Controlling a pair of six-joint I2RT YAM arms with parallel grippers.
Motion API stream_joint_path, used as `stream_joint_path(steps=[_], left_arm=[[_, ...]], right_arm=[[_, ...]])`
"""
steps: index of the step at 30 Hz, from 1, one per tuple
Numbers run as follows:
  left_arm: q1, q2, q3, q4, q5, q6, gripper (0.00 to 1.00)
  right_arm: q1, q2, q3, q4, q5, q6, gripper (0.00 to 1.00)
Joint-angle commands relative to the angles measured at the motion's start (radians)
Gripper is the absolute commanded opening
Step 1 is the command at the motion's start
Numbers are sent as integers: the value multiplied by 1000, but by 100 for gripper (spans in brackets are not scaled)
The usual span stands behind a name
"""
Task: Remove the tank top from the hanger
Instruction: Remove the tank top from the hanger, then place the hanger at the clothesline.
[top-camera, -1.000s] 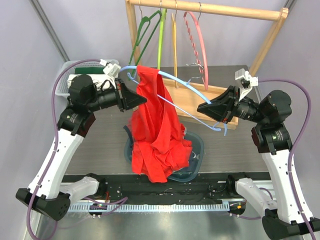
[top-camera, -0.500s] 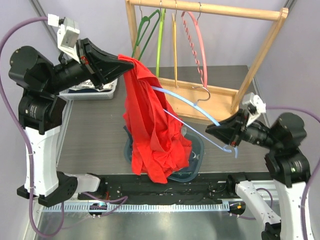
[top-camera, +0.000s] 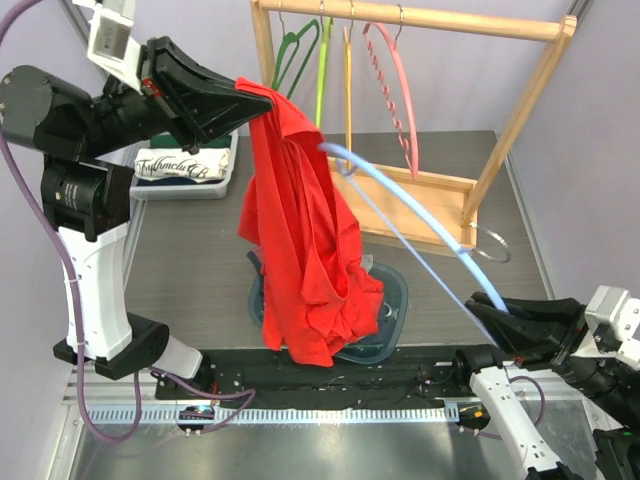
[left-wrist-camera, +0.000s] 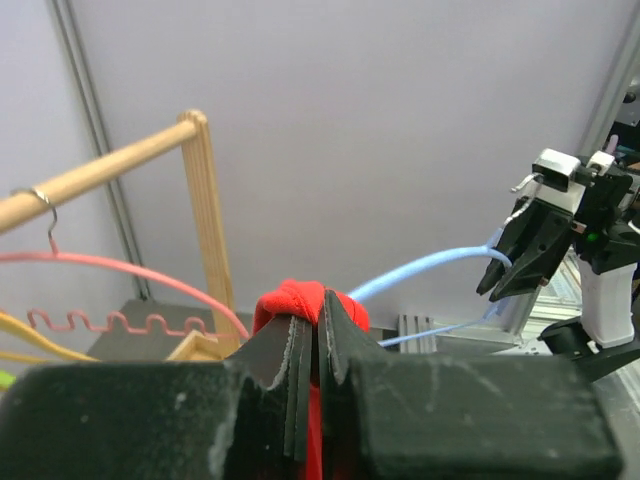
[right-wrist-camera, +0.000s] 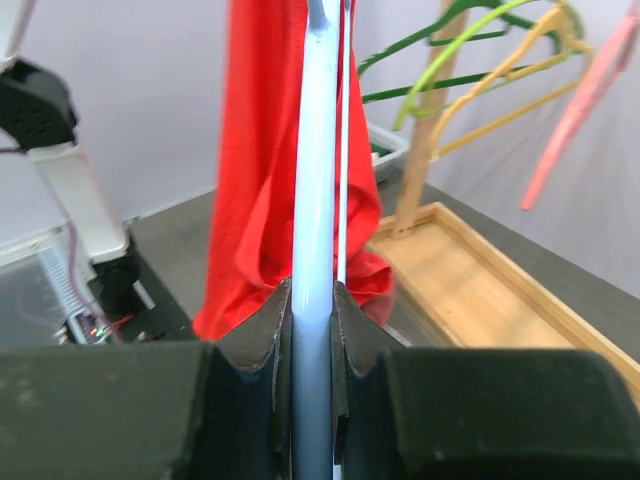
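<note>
The red tank top (top-camera: 300, 250) hangs from my left gripper (top-camera: 262, 98), which is shut on its top edge high at the upper left. The pinched fold also shows in the left wrist view (left-wrist-camera: 305, 305). Its lower end rests in a dark blue bowl (top-camera: 392, 300). The light blue hanger (top-camera: 420, 215) slants from the cloth down to my right gripper (top-camera: 500, 312) at the lower right, which is shut on its bar. In the right wrist view the bar (right-wrist-camera: 318, 200) runs between the jaws with the tank top (right-wrist-camera: 255, 180) beyond; the far end is out of the cloth.
A wooden rack (top-camera: 420, 20) at the back carries green (top-camera: 290, 60), yellow-green, orange and pink (top-camera: 395, 90) hangers, with a wooden tray base (top-camera: 430, 200). A basket with folded white cloth (top-camera: 185, 170) stands at the back left.
My left gripper has lifted the tank top higher. My right gripper has pulled the hanger down and toward the near right, drawing it out of the cloth.
</note>
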Motion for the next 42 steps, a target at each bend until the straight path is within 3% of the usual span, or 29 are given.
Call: stream_joint_path(steps=[1, 5, 9, 12, 18, 22, 23, 24, 26, 36, 42], left_arm=[[4, 15, 114, 264, 18, -133, 8], [5, 47, 190, 342, -18, -138, 11], [7, 103, 321, 403, -47, -149, 11], [5, 112, 303, 403, -6, -152, 11], [5, 110, 93, 233, 13, 122, 10], [5, 167, 195, 267, -82, 232, 11], [7, 167, 195, 317, -82, 233, 13], [7, 160, 186, 346, -78, 232, 22], [7, 163, 189, 377, -61, 219, 25], [5, 199, 278, 563, -53, 115, 16], [1, 210, 255, 617, 5, 32, 15]], right_arm=[[7, -7, 36, 106, 273, 35, 1], [11, 22, 61, 138, 445, 66, 1], [13, 58, 92, 106, 508, 97, 1], [11, 50, 90, 111, 544, 118, 1], [13, 85, 95, 100, 655, 150, 1], [13, 116, 84, 94, 654, 167, 1], [13, 117, 78, 95, 659, 172, 1], [13, 117, 73, 98, 656, 172, 1], [13, 121, 59, 97, 660, 173, 1], [13, 153, 39, 79, 634, 173, 1], [11, 160, 20, 80, 631, 175, 1]])
